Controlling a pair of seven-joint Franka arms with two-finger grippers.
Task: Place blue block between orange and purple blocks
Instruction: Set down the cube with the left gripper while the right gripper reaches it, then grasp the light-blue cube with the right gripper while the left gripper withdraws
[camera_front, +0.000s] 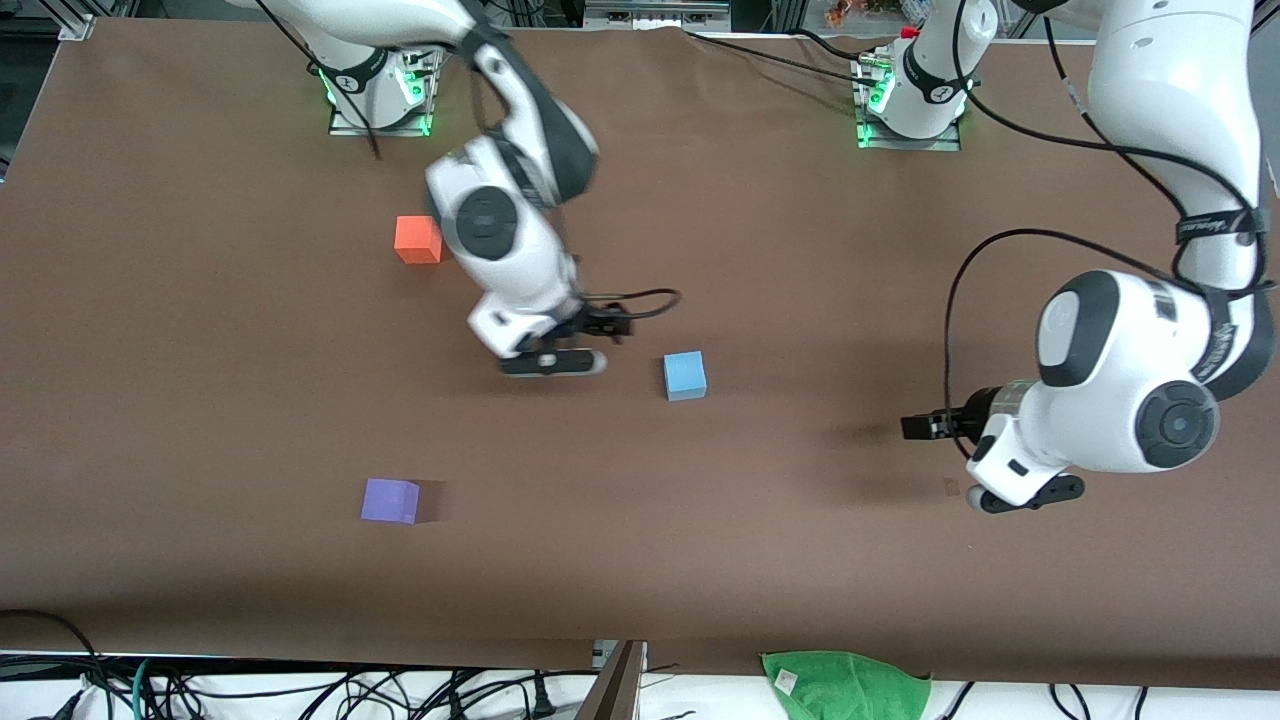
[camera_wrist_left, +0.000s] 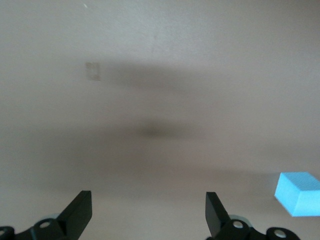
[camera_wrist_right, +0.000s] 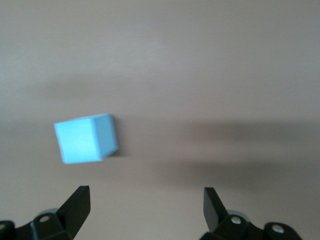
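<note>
The light blue block (camera_front: 685, 375) sits near the middle of the table; it also shows in the right wrist view (camera_wrist_right: 86, 138) and the left wrist view (camera_wrist_left: 299, 194). The orange block (camera_front: 418, 239) lies close to the right arm's base. The purple block (camera_front: 390, 500) lies nearer the front camera, at the right arm's end. My right gripper (camera_front: 553, 362) (camera_wrist_right: 146, 194) is open and empty, over bare table beside the blue block, toward the right arm's end. My left gripper (camera_front: 1025, 494) (camera_wrist_left: 148, 197) is open and empty over bare table at the left arm's end.
A green cloth (camera_front: 845, 685) lies off the brown table mat (camera_front: 760, 560) at its front edge. Cables hang along that edge. A small pale mark (camera_front: 950, 487) (camera_wrist_left: 92, 70) is on the mat near the left gripper.
</note>
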